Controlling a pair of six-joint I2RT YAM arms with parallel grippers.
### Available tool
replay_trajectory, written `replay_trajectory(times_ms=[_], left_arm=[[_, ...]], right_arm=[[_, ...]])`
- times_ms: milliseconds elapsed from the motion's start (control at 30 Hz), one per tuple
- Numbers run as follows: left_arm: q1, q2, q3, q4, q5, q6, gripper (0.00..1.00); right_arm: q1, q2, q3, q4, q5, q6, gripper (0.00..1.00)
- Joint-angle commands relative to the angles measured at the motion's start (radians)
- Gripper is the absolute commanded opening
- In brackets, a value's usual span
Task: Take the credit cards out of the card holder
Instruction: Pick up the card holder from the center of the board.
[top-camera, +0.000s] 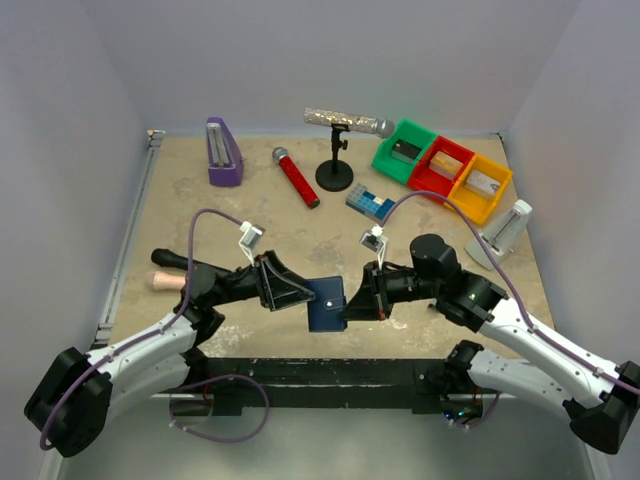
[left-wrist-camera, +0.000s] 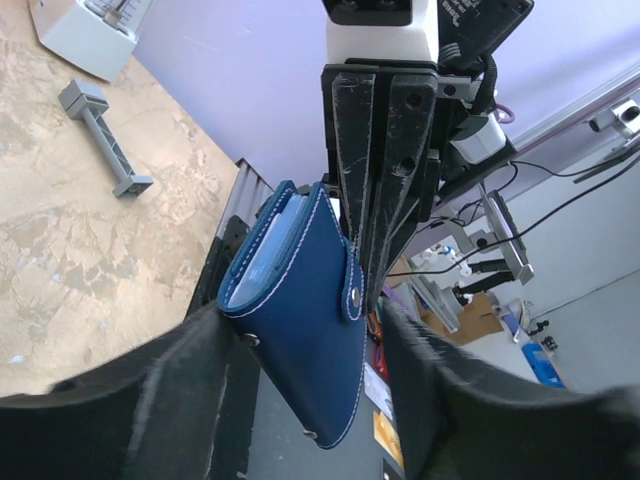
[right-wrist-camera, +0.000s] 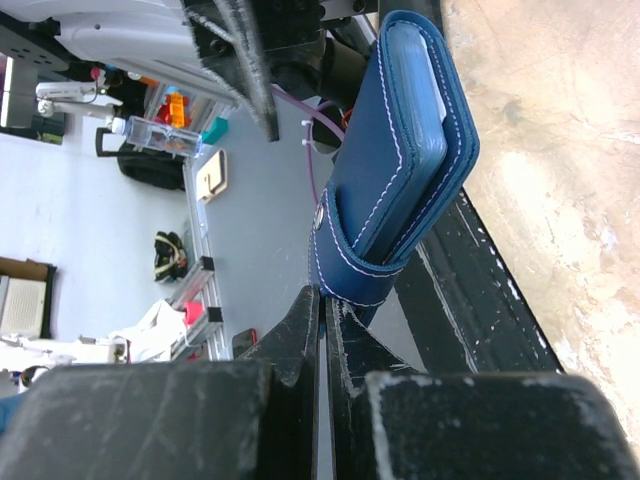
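Note:
The card holder (top-camera: 325, 303), a dark-blue wallet, hangs closed in the air over the table's front edge, its snap tab fastened. It also shows in the left wrist view (left-wrist-camera: 300, 320) and the right wrist view (right-wrist-camera: 400, 170). My right gripper (top-camera: 350, 305) is shut on the wallet's tab edge (right-wrist-camera: 325, 300). My left gripper (top-camera: 305, 293) is open, its fingers wide on either side of the wallet (left-wrist-camera: 310, 335). One finger (left-wrist-camera: 170, 400) touches the wallet's edge. Only a pale blue-grey inner edge (left-wrist-camera: 262, 255) shows at the wallet's mouth. The credit cards are hidden.
On the table behind stand a blue-and-white brick block (top-camera: 370, 203), a microphone stand (top-camera: 335, 175), a red microphone (top-camera: 296, 177), a purple metronome (top-camera: 223, 152), green, red and yellow bins (top-camera: 440, 165) and a white stand (top-camera: 505, 232). A pink object (top-camera: 165, 282) lies at the left.

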Motion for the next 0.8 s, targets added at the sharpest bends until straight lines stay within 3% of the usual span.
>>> replay_trajectory(times_ms=[0,200,767], left_arm=[[-0.008,-0.016,0.042,0.076,0.036,0.002,0.55],[-0.008,-0.030,0.044,0.076,0.051,-0.004,0.39],[-0.014,-0.039,0.056,0.056,0.086,0.003,0.36]], right_arm=[[0.007,-0.007,0.049,0.048,-0.017,-0.002,0.00],[0.007,-0.001,0.045,0.035,-0.003,-0.010,0.00],[0.008,0.031,0.065,0.020,0.003,-0.011,0.00]])
